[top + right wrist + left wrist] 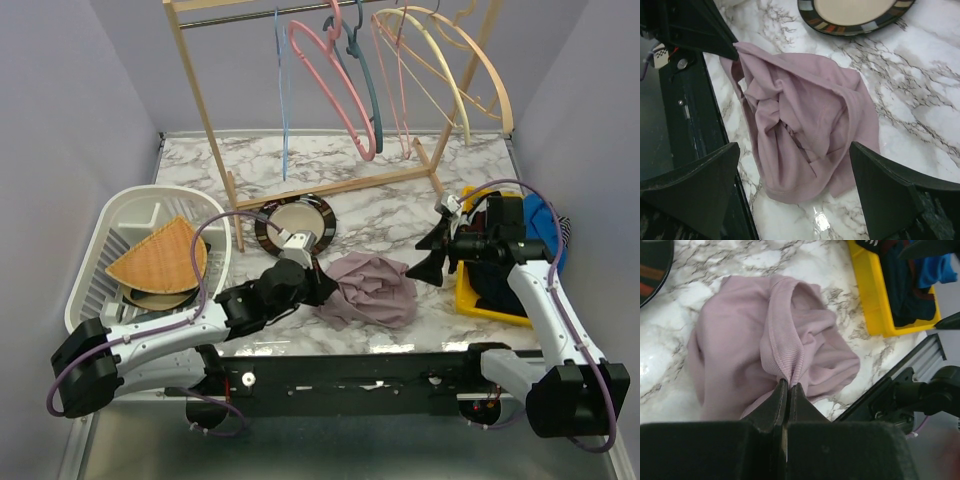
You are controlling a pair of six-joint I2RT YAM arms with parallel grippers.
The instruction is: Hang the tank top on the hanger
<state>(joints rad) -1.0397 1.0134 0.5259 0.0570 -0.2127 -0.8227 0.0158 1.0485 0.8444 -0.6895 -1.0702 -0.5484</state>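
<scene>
On the table (330,155), near its front, the tank top (375,290) lies crumpled. Left fingers (772,407) clench its ribbed hem, probably an armhole; right fingers (890,195) hover released. Lift gently toward the hanger (283,120).

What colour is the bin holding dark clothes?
Yellow; the rectangular plastic bin shows best in left wrist view.

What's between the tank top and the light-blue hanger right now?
Nothing tall. The tank top, pinched by the left gripper, lies short of the plate and the rack's low base rail, which sit between it and the hanger; a lift should clear both.
</scene>
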